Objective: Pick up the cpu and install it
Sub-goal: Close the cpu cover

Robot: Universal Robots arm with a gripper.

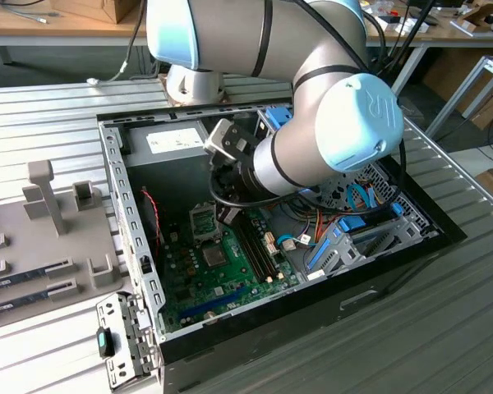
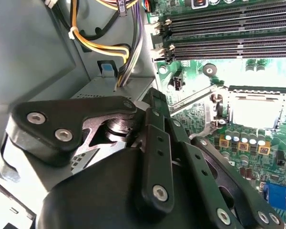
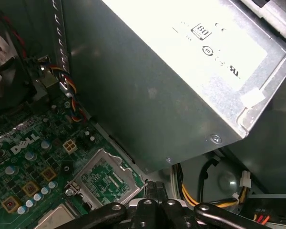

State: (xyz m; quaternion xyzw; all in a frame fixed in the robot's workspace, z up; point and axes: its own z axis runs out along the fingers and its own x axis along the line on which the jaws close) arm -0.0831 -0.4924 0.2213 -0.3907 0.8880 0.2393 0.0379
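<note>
Gripper low inside case, over open socket; fingers shut, holding nothing. Cpu apparently flat in socket, beside its open load plate, metal top up. Square, no long axis; edges parallel to socket.

A ribbed grey metal surface spreads under the scene in the exterior view. Behind it runs a long wooden workbench, with a cardboard box on top and dark floor beneath.
</note>
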